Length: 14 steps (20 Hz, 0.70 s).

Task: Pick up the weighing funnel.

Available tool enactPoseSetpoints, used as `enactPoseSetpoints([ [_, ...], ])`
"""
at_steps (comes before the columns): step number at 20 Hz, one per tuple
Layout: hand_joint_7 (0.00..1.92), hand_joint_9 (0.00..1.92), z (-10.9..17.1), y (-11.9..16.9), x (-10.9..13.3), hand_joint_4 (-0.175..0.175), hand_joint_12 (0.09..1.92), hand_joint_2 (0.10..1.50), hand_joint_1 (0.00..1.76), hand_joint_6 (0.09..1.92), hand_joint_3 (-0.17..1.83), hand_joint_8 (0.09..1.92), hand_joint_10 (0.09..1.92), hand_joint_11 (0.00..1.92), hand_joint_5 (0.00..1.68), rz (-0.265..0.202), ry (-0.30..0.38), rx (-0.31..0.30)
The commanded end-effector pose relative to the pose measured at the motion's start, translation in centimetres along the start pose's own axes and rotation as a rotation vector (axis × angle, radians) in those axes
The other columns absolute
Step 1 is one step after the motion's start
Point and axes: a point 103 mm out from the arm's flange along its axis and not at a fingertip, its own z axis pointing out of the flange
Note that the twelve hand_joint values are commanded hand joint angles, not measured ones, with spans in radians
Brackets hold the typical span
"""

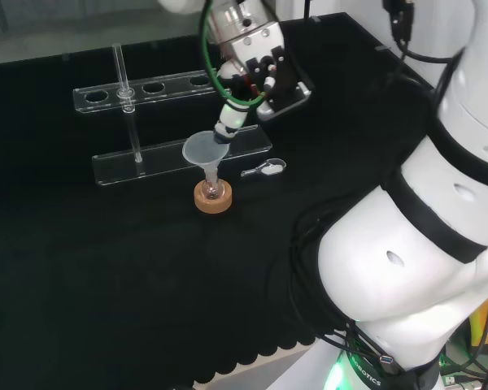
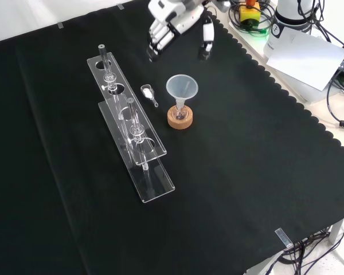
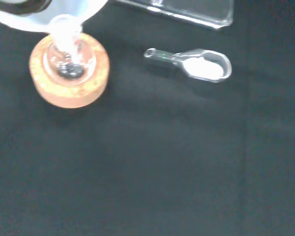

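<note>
The weighing funnel (image 1: 266, 169) is a small clear scoop with a short stem and white powder in its bowl. It lies on the black cloth beside the clear rack (image 1: 179, 154), also seen in the front view (image 2: 148, 93) and close up in the wrist view (image 3: 196, 64). The black and white hand (image 1: 268, 73) hovers above and behind it with fingers relaxed and nothing in them; in the front view the hand (image 2: 175, 23) hangs near the top, well apart from the scoop.
The big funnel (image 1: 205, 153) stands mouth up in a small flask on a cork ring (image 1: 213, 197), just left of the weighing funnel in the head view. One clear two-tier rack with upright posts runs alongside. The arm's white links (image 1: 423, 244) stand at the right.
</note>
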Motion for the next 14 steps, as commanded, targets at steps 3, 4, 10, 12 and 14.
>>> enactPoseSetpoints([
  [3,0.02,0.27,2.2,-0.6,-6.1,-0.040,1.45,0.63,0.63,0.09,0.42,0.66,0.78,0.36,0.14,0.074,0.088,-0.025],
  [4,0.03,0.27,2.6,-0.2,-6.6,-0.040,1.44,0.63,0.63,0.09,0.42,0.67,0.78,0.36,0.14,0.077,0.095,-0.022],
  [10,0.10,0.36,4.7,3.0,-9.4,-0.044,1.42,0.64,0.66,0.09,0.42,0.70,0.75,0.40,0.19,0.078,0.151,-0.031],
  [12,0.14,0.40,5.6,4.3,-10.1,-0.046,1.41,0.64,0.69,0.09,0.43,0.71,0.73,0.42,0.23,0.072,0.172,-0.041],
  [14,0.19,0.45,6.6,5.6,-10.6,-0.047,1.39,0.64,0.72,0.09,0.44,0.71,0.71,0.45,0.28,0.065,0.187,-0.043],
])
